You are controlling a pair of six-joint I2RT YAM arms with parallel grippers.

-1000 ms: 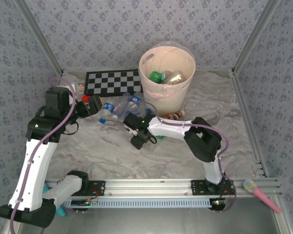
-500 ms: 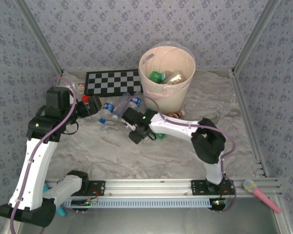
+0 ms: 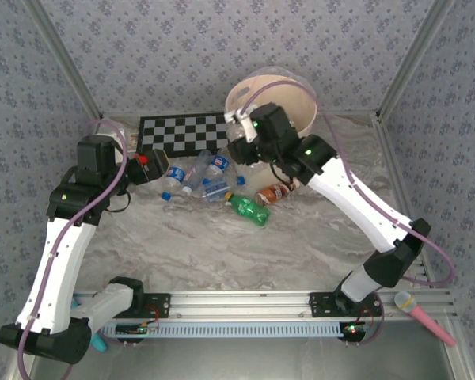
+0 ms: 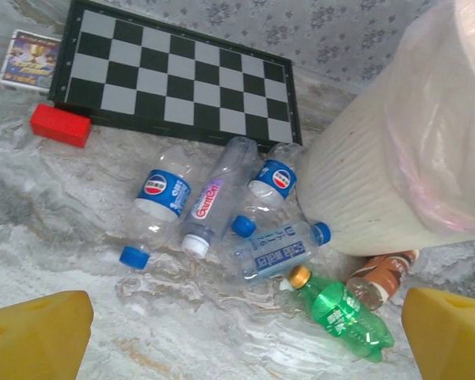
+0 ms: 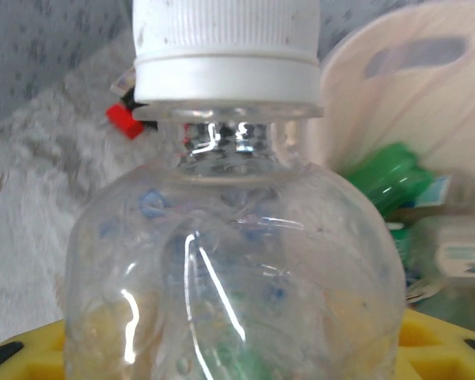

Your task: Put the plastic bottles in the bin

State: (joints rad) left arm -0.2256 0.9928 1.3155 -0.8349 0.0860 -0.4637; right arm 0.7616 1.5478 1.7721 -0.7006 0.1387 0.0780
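My right gripper (image 3: 244, 131) is raised at the near-left rim of the cream bin (image 3: 301, 87), shut on a clear white-capped bottle (image 5: 233, 261) that stands between its yellow fingers (image 5: 439, 344). Green and other bottles (image 5: 388, 178) lie inside the bin (image 5: 412, 87). On the table left and in front of the bin (image 4: 364, 182) lie several plastic bottles: blue-labelled clear ones (image 4: 160, 202) (image 4: 273, 249), a green one (image 4: 340, 313) and a brown-orange one (image 4: 380, 277). My left gripper (image 4: 241, 348) hovers open above them, holding nothing, left of the pile (image 3: 214, 178).
A chessboard (image 3: 182, 133) lies at the back left, with a red block (image 4: 60, 125) and a small card box (image 4: 30, 59) beside it. A pink microphone (image 3: 423, 317) lies beyond the front rail at the right. Patterned walls close in three sides.
My right arm has closed on a clear bottle at the table and lifted it up to the bin's rim, uncovering the green and brown bottles. The left arm has barely moved.
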